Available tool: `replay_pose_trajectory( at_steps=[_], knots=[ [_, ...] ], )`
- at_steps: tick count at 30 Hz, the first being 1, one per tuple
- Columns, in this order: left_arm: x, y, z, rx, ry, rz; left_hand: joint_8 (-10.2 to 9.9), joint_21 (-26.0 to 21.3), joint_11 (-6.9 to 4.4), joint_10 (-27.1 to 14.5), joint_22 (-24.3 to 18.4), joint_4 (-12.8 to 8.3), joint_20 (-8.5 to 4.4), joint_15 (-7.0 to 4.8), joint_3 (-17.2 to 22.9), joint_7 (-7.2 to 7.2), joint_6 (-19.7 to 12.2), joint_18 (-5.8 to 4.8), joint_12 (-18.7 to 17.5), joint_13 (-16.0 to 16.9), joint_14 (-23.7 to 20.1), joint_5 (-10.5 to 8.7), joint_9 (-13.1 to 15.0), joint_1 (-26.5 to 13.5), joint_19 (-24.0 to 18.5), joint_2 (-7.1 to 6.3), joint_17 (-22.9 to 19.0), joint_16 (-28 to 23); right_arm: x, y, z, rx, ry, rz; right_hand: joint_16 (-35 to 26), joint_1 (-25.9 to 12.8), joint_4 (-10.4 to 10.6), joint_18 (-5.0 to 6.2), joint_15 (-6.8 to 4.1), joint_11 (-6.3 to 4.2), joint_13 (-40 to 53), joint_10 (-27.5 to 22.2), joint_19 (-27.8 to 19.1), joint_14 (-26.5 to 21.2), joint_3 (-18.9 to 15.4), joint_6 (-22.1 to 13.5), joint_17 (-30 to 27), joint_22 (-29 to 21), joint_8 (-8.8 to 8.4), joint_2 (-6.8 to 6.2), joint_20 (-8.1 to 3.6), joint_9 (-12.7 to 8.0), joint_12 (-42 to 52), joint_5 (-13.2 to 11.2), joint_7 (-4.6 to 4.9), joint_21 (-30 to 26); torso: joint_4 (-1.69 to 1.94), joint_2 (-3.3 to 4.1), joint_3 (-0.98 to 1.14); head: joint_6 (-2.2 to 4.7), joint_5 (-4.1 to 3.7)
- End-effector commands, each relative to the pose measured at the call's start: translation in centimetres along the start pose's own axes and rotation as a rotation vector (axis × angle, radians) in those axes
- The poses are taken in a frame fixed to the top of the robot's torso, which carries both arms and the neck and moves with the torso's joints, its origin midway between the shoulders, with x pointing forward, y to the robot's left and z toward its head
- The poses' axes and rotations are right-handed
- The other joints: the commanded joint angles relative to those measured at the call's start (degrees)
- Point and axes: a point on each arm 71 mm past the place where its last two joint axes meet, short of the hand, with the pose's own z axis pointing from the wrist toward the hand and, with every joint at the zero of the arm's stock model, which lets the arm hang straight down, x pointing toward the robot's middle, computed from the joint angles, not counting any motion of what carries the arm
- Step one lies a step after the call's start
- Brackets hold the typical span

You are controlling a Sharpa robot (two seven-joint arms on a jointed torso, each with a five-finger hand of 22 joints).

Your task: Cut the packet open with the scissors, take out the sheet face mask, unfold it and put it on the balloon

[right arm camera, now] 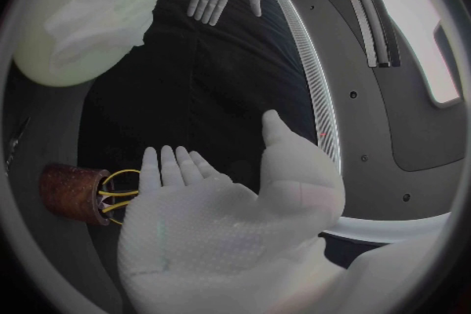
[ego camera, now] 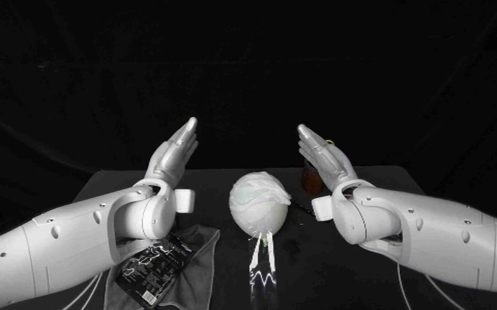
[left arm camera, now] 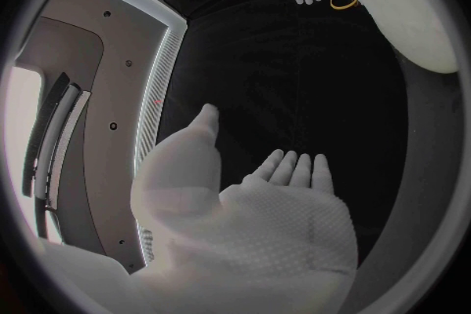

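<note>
1. Black packet lies at the table's near left, on a grey cloth and partly under my left arm. I cannot tell from here where it is cut
2. My left hand is raised above the table, flat, with the fingers straight and close to each other and the thumb apart. It holds nothing and touches nothing
3. In the middle lies the pale balloon, between my two hands and apart from both. The white sheet mask is on its far part. In the right wrist view the mask looks wrinkled and folded, not smooth
4. My right hand is raised in the same way, flat and empty, with its palm turned to the left hand
5. Just behind the right hand, the scissors with yellow handles stand in a brown holder
6. My judgement: cutting, taking out and placing seem done, because the mask is already on the balloon and both hands are free. What may be left is only to smooth the mask, if it must lie flat; I think the task is at its end or very near
</note>
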Motion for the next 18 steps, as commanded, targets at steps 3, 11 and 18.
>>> replay_pose_trajectory(
  at_steps=[3,11,18],
  knots=[
    [1.1,1.0,-1.2,-0.048,-0.083,0.097,-1.9,-1.46,-1.91,-7.57,-0.57,-1.97,-2.9,-2.15,-3.27,-2.18,-7.13,-1.67,-0.65,-0.59,-5.19,-0.66,-2.44,-39.93,-5.06,1.62,-1.66,-1.68,0.7,-0.6,-0.7,0.033,-0.122,0.072,-1.04,-28.25,-0.89,-2.1,-1.91,-2.15,-0.64,-9.03,-7.16,-8.67,-4.04,-7.38,-2.4,-4.51,-0.74,1.09,-2.87,-2.78,-0.71,-0.83,-2.48,-0.77,-0.13,-0.6,-0.53,0.65,1.12],
    [2.2,1.8,-2.4,-0.087,-0.141,0.143,-1.9,-1.46,-1.91,-7.57,-0.57,-1.97,-2.9,-2.15,-3.27,-2.18,-7.13,-1.67,-0.65,-0.59,-5.19,-0.66,-2.44,-39.93,-5.06,1.62,-1.66,-1.68,0.9,-0.6,-0.8,0.039,-0.134,0.084,-1.04,-28.25,-0.89,-2.1,-1.91,-2.15,-0.64,-9.03,-7.16,-8.67,-4.04,-7.38,-2.4,-4.51,-0.74,1.09,-2.87,-2.78,-0.71,-0.83,-2.48,-0.77,-0.13,-0.6,-0.53,0.65,1.12],
    [2.2,1.9,-2.5,-0.09,-0.145,0.147,-1.9,-1.46,-1.91,-7.57,-0.57,-1.97,-2.9,-2.15,-3.27,-2.18,-7.13,-1.67,-0.65,-0.59,-5.19,-0.66,-2.44,-39.93,-5.06,1.62,-1.66,-1.68,0.9,-0.6,-0.8,0.039,-0.134,0.084,-1.04,-28.25,-0.89,-2.1,-1.91,-2.15,-0.64,-9.03,-7.16,-8.67,-4.04,-7.38,-2.4,-4.51,-0.74,1.09,-2.87,-2.78,-0.71,-0.83,-2.48,-0.77,-0.13,-0.6,-0.53,0.65,1.12]
  ],
)
